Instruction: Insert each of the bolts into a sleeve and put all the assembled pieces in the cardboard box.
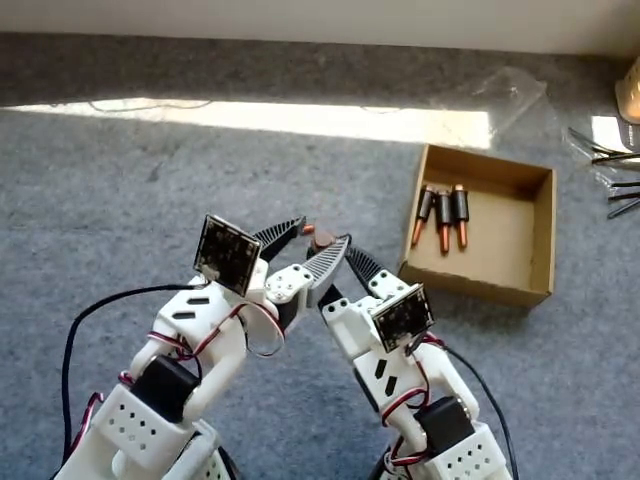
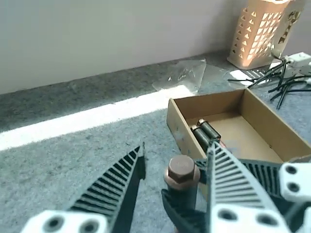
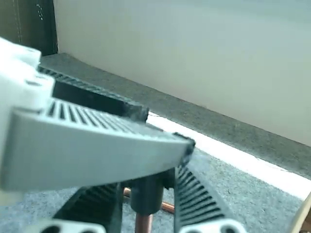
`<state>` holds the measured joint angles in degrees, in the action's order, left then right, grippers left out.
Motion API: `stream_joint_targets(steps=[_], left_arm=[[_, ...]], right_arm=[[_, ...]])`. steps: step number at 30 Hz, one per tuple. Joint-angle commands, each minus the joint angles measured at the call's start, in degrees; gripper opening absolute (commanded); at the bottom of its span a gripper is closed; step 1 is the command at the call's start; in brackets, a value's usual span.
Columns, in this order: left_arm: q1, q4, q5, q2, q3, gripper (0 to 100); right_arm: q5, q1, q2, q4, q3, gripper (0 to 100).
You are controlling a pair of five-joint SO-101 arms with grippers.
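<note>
A copper-headed bolt (image 2: 181,170) stands upright in a black sleeve (image 3: 146,194), its shaft poking out below. My right gripper (image 3: 146,187) is shut on that sleeve, just left of the cardboard box (image 1: 475,285) in the high view. My left gripper (image 2: 176,148) is open, its black and grey fingers (image 2: 228,184) straddling the bolt head without touching it. In the high view both grippers, left (image 1: 322,232) and right (image 1: 335,265), meet at the bolt head (image 1: 322,240). Three assembled pieces (image 1: 443,215) lie side by side in the box. Another copper bolt (image 3: 165,206) lies on the carpet below.
Grey carpet covers the floor, with a bright strip of sunlight (image 1: 250,118) at the back. A clear plastic bag (image 1: 500,95) lies behind the box. Black cable ties (image 1: 612,160) and a perforated beige container (image 2: 262,31) sit at the far right. A wall closes the back.
</note>
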<state>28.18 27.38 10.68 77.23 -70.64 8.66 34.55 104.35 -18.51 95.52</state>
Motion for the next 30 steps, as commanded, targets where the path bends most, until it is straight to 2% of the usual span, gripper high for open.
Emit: stream_joint_targets(steps=[1,6,10,14,23,30], left_arm=[[-0.75,0.26,0.26,5.67,4.35,20],[-2.33,3.78,0.26,15.16,4.35,20],[-8.40,7.91,-2.81,20.97,4.09,20],[-13.67,8.79,-6.07,24.92,3.56,20],[-25.89,8.70,-6.15,26.51,-3.21,20],[-32.04,8.70,-6.15,26.68,-9.71,20]], right_arm=[[0.62,-0.40,0.92,0.13,8.66,0.5],[0.62,-0.40,0.92,0.13,8.66,0.5],[0.62,-0.40,0.92,0.13,8.66,0.5],[0.62,-0.40,0.92,0.13,8.66,0.5],[0.62,-0.57,0.75,-0.13,8.66,0.5],[0.44,-0.66,0.92,-2.24,8.48,0.5]])
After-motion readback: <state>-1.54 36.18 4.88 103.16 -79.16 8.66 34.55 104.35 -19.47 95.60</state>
